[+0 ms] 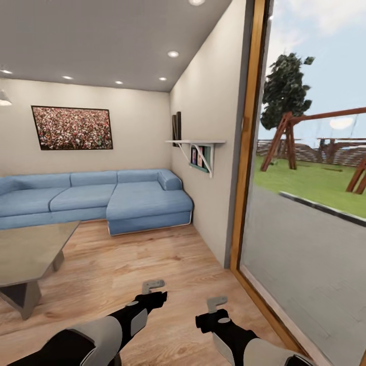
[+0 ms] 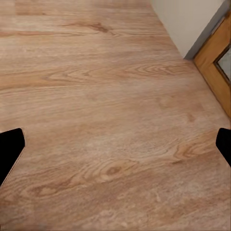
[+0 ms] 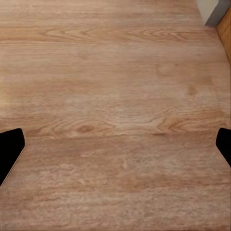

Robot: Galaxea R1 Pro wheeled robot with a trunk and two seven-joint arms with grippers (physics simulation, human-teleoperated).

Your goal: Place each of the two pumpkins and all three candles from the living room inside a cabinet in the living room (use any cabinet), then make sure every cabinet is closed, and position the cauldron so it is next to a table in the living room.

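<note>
- The left gripper and the right gripper hang low in front of the robot over the wood floor, arms tucked in a carrying pose; both stand wide apart at the jaws, with one dark fingertip at each edge of either wrist view and nothing but bare planks between them, so neither has hold of anything.
- The table sits at the left of the head view, its grey top bare on the part that shows, with the blue sectional sofa behind it against the far wall.
- To the right runs a glass door with a wood frame, looking out on a lawn and a swing set (no use to the task); a small wall shelf hangs just beside it.
- No pumpkin, candle, cauldron or low wood cabinet can be made out from here.
- As a judgement: the robot seems to be in transit through the living room, hands free. How many items are already stowed cannot be told; nothing here confirms any step as done, so finding the items or the cabinet looks like the next need.
</note>
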